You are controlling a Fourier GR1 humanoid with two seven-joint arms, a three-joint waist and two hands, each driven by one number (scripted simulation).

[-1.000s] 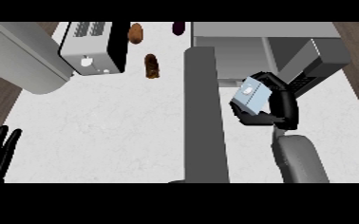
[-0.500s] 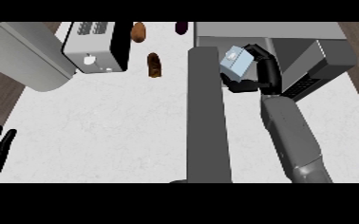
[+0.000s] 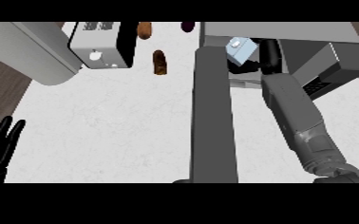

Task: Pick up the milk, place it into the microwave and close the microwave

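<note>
The milk point(image 3: 240, 49) is a small pale blue and white carton, tilted, held at the mouth of the microwave point(image 3: 280, 31) at the upper right. My right hand point(image 3: 265, 58) is curled round its right side, the grey forearm stretching up from the lower right. The microwave's open door point(image 3: 212, 118) stands edge-on as a long grey slab down the middle of the view. My left hand point(image 3: 10, 140) rests open at the left edge, fingers up.
A toaster point(image 3: 101, 45) stands at the upper left beside a large grey rounded object point(image 3: 33, 52). Two brown items point(image 3: 160, 62) point(image 3: 144, 30) and a dark purple one point(image 3: 188, 26) lie near the back. The white counter point(image 3: 105, 123) stretches left of the door.
My right hand has carried the milk up and to the left, from beside the open door into the microwave's opening. The forearm has stretched out. The left hand stays put.
</note>
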